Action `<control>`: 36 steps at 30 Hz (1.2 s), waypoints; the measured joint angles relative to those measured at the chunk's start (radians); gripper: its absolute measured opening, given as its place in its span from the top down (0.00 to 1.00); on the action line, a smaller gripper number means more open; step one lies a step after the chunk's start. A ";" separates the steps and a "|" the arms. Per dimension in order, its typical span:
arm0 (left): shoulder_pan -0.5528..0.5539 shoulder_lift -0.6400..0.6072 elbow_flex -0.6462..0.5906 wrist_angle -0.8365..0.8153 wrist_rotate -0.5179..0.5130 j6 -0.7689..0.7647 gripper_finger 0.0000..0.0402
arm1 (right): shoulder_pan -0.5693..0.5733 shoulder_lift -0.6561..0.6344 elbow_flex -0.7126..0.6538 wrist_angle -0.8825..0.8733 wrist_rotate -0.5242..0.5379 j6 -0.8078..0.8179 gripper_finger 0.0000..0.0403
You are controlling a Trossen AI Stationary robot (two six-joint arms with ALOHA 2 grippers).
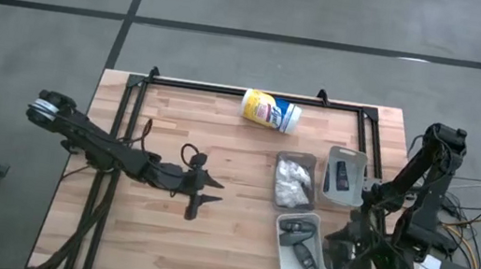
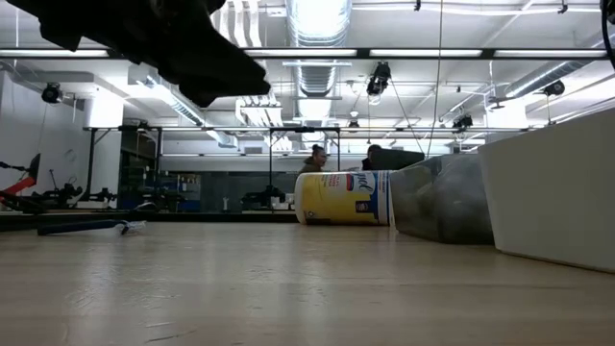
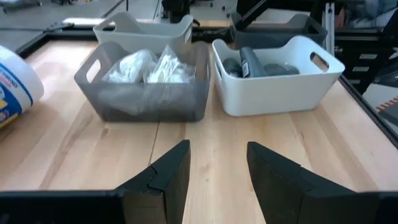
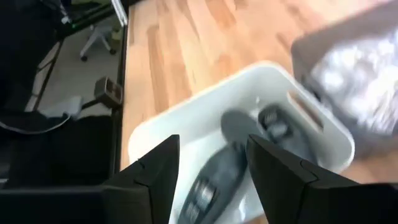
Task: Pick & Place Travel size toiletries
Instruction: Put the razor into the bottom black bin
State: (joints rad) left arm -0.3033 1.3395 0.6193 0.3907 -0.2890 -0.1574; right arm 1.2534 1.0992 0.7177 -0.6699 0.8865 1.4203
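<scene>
White crinkly packets point(image 3: 149, 65) lie in a grey see-through tray point(image 1: 295, 180). Dark grey tubes point(image 4: 217, 174) lie in a white tray point(image 1: 300, 249) at the table's near right. A dark stick point(image 1: 342, 175) lies in a second white tray point(image 1: 345, 177) behind it. My left gripper point(image 1: 208, 194) hovers open over bare wood at mid-table, pointing toward the trays; its own view shows its fingers point(image 3: 217, 168) apart with nothing between them. My right gripper point(image 4: 211, 168) is open above the tube tray, holding nothing.
A yellow-and-white canister point(image 1: 270, 110) lies on its side near the table's far edge, also in the low view point(image 2: 346, 197). A black frame rail point(image 1: 228, 88) runs along the far edge. Bare wood lies between my left gripper and the trays.
</scene>
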 joint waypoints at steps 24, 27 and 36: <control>0.000 -0.222 -0.003 -0.714 -0.080 -0.188 0.59 | -0.197 0.004 -0.056 0.431 0.020 -0.657 0.66; 0.001 -0.228 -0.003 -0.812 -0.084 -0.221 0.59 | -0.200 0.004 -0.085 0.481 0.020 -0.656 0.68; 0.013 -0.227 -0.003 -1.018 -0.200 -0.294 0.59 | -0.245 0.004 -0.138 0.573 0.021 -0.668 0.72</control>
State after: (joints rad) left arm -0.2908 1.1130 0.6167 -0.6271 -0.4893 -0.4510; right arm 1.0081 1.1034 0.5794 -0.0969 0.9077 0.7521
